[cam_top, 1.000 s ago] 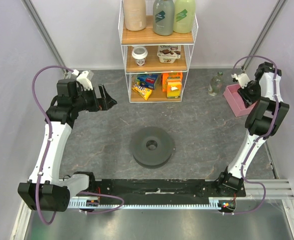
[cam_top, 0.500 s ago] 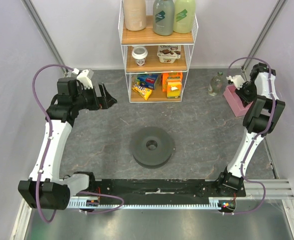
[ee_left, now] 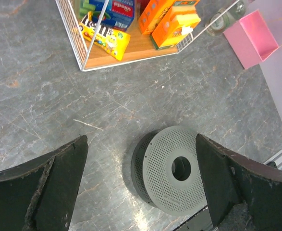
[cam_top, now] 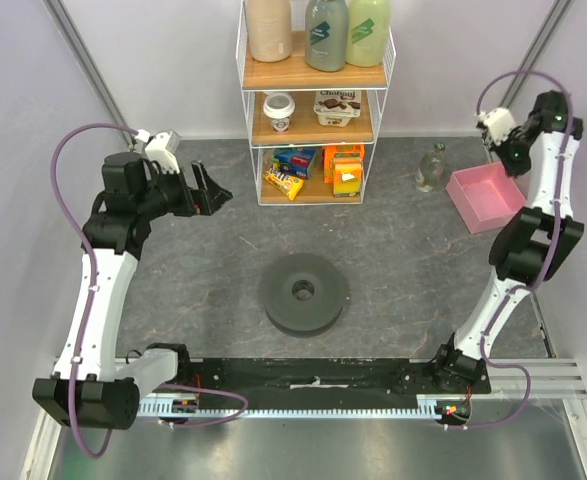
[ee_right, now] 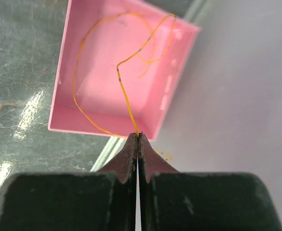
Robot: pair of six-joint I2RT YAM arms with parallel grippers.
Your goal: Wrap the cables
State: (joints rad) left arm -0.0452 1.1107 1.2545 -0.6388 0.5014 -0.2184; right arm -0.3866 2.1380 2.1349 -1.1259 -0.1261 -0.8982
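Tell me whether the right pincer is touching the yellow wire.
Touching. The right wrist view shows the right pincer shut on the yellow wire, which trails into the pink bin.

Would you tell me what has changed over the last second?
The right gripper shut on the yellow wire and rose from the pink box, lifting one end. The left gripper shifted slightly but stayed open; the dark grey spool did not move.
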